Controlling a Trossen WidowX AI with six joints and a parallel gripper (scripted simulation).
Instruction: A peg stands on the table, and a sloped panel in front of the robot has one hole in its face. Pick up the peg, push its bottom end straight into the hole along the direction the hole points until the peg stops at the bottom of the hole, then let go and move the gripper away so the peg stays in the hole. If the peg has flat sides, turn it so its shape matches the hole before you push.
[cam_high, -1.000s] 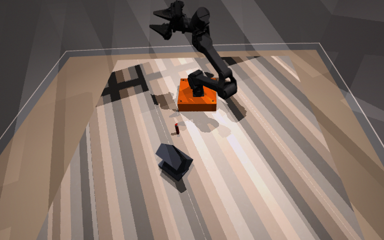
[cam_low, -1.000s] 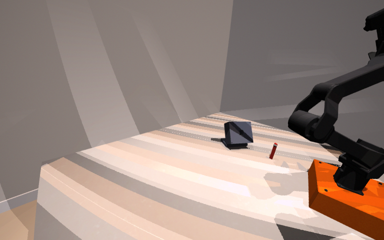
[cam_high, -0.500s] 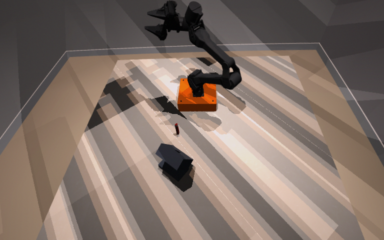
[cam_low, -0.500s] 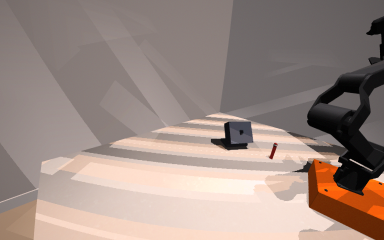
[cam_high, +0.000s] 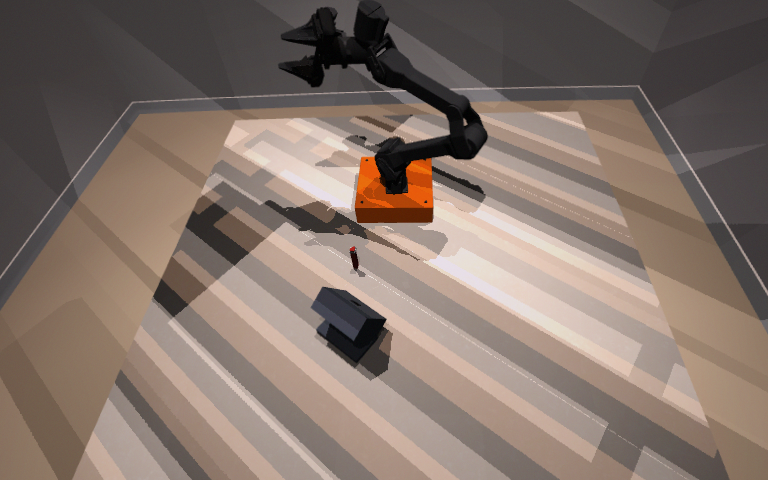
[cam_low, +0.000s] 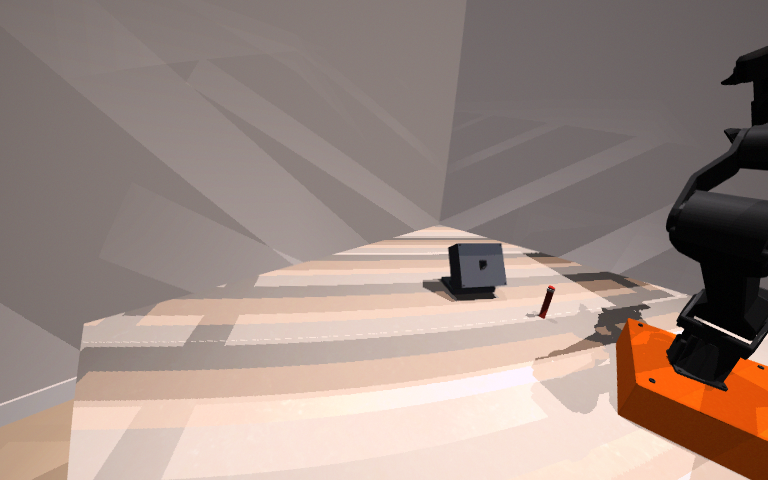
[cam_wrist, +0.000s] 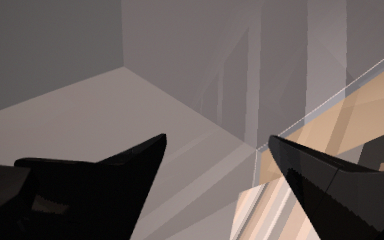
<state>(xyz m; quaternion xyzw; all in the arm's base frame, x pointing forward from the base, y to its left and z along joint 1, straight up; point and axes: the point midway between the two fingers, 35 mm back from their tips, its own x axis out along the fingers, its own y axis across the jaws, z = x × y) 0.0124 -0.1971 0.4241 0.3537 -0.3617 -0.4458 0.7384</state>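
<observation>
A small dark red peg (cam_high: 354, 258) (cam_low: 546, 302) with a bright red top stands upright on the striped table, between the robot's base and the panel. The dark sloped panel (cam_high: 346, 318) (cam_low: 476, 267) sits on its foot farther out; its face has one small hole (cam_high: 355, 303) (cam_low: 482, 264). My gripper (cam_high: 289, 52) (cam_wrist: 216, 139) is open and empty. It hangs high in the air, far above the table and well away from the peg, pointing out past the table's edge. In the exterior view the arm and its base show at the right edge. The wrist view shows neither peg nor panel.
The arm stands on an orange base block (cam_high: 394, 195) (cam_low: 668, 390). Tall grey walls rim the floor around the striped table (cam_high: 509, 339) (cam_low: 339, 362).
</observation>
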